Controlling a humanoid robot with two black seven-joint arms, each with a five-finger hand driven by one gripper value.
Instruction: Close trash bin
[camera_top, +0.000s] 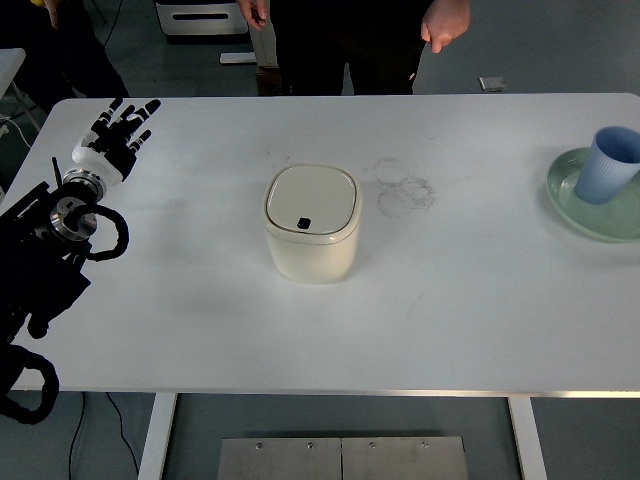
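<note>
A cream trash bin (311, 226) with rounded corners stands near the middle of the white table (470, 300). Its flat lid (312, 199) lies down flush on the rim, with a small black button at its front edge. My left hand (115, 136) hovers over the far left of the table, well away from the bin, fingers spread and holding nothing. The black left arm runs down along the left edge. The right arm does not show.
A light blue cup (610, 165) stands on a pale green plate (580, 200) at the right edge. Faint ring marks (403, 186) stain the table behind the bin. A person in dark clothes (350, 40) stands at the far side, hands hanging.
</note>
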